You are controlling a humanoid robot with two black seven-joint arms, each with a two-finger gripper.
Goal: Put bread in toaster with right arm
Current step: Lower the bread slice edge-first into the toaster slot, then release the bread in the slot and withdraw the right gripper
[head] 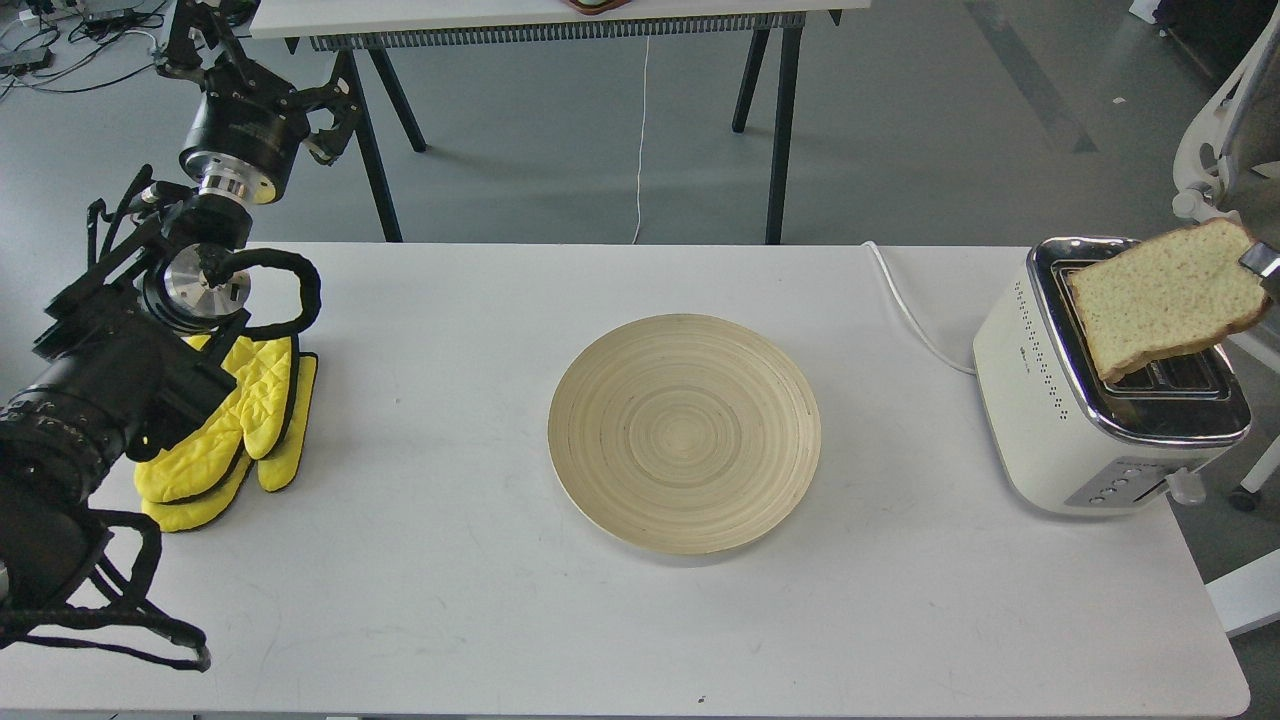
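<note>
The bread (1165, 296), a pale speckled slice with a brown crust, hangs tilted in the air just above the slots of the cream-white toaster (1060, 410) at the table's right end. Its lower corner is close over the nearer slot. Only a small tip of my right gripper (1262, 266) shows at the right edge of the head view, pinching the slice's upper right corner. The rest of the right arm is out of view. My left gripper (265, 85) is raised at the far left, beyond the table's back edge, with its fingers spread and empty.
A round wooden plate (684, 432) lies bare in the middle of the white table (450, 600). Yellow oven mitts (235, 430) lie at the left under my left arm. The toaster's white cord (915, 320) runs back left. A second table stands behind.
</note>
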